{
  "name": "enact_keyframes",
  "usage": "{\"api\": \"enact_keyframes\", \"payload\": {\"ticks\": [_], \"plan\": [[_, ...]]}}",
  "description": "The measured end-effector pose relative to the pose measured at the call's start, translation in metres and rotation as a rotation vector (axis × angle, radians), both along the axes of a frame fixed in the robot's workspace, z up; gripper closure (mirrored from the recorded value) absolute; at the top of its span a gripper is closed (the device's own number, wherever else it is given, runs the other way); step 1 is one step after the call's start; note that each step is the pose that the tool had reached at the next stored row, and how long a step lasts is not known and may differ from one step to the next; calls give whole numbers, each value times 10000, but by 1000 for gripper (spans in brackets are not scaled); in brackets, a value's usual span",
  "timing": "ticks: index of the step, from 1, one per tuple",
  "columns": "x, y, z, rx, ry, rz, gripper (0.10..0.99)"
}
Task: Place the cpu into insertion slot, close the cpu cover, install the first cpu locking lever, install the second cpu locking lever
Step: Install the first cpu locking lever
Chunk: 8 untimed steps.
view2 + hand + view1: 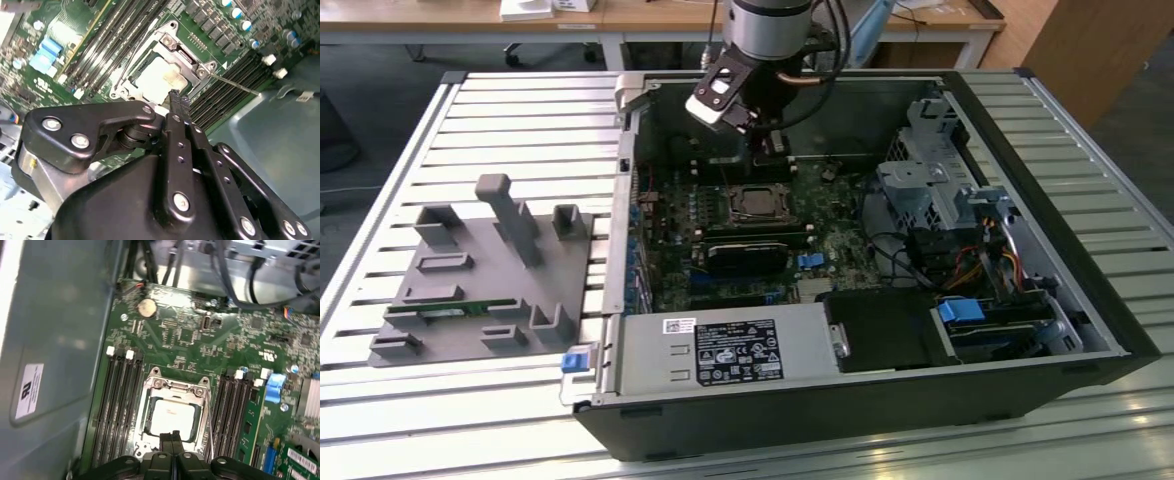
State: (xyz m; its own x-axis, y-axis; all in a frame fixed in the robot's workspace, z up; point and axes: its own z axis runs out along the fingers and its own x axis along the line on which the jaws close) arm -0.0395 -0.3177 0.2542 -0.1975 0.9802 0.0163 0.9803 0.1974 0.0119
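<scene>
You have the cpu (172, 416) seated in the insertion slot (145, 415). The cpu cover (175, 385) lies down over the slot, framing the chip's pale face. Those two steps look done, and the levers appear to be what is left. In the second wrist view a thin locking lever (235, 83) sticks out from the slot's corner over the memory slots (220, 95), seemingly unlatched. The other lever I cannot make out. Your hand (175, 436) is clenched, fingers pressed together with nothing between them, poised at the slot's edge. Whether it touches the cover I cannot tell.
</scene>
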Motion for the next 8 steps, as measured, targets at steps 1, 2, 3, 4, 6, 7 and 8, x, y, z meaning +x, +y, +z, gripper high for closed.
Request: {"api": "enact_keyframes", "payload": {"ticks": [1, 2, 3, 4, 6, 7, 8], "plan": [[0, 0, 0, 0, 0, 158, 980], [0, 0, -1, 0, 1, 318, 980], [0, 0, -1, 0, 0, 483, 980], [0, 0, -1, 1, 0, 641, 980], [0, 0, -1, 0, 0, 958, 980], [0, 0, -1, 1, 0, 1118, 980], [0, 0, -1, 1, 0, 1280, 980]]}}
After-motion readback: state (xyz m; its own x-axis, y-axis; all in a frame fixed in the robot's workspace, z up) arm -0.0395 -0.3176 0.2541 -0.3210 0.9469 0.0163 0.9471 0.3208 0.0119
